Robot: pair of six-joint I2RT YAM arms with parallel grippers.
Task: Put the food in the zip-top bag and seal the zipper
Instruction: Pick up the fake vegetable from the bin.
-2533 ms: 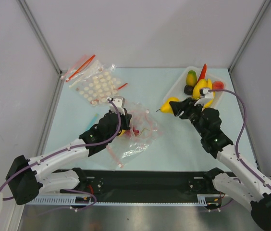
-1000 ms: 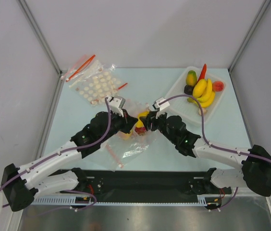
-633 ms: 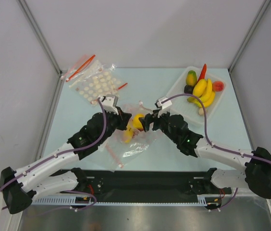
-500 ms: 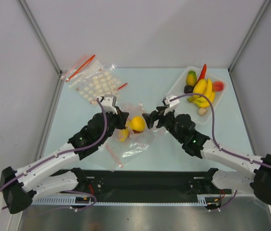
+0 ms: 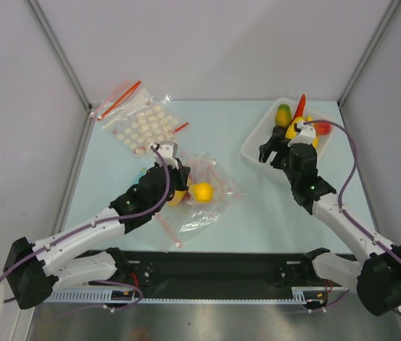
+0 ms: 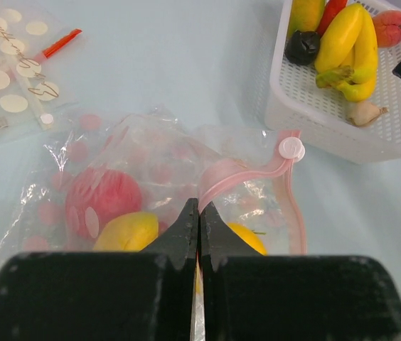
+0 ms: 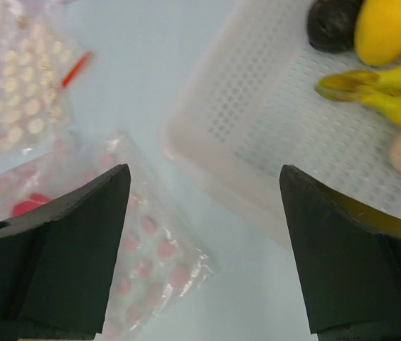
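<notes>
Our left jaws are pinched shut on the pink strip [image 6: 247,170] of the bag [image 5: 222,183], which lies just ahead of and beneath them with an apple [image 6: 101,199] and a yellow fruit [image 6: 126,231] inside; our right jaws gape wide and empty over the near corner of the basket [image 7: 271,135]. For the next fetch we would drop the right jaws across the bananas [image 7: 392,92] ahead to their right, and lift the strip so the mouth gapes toward them.

arms [image 5: 79,233]: white links, black joints | cable [image 5: 350,165]: purple, one per arm | jaws: black, wedge-shaped
</notes>
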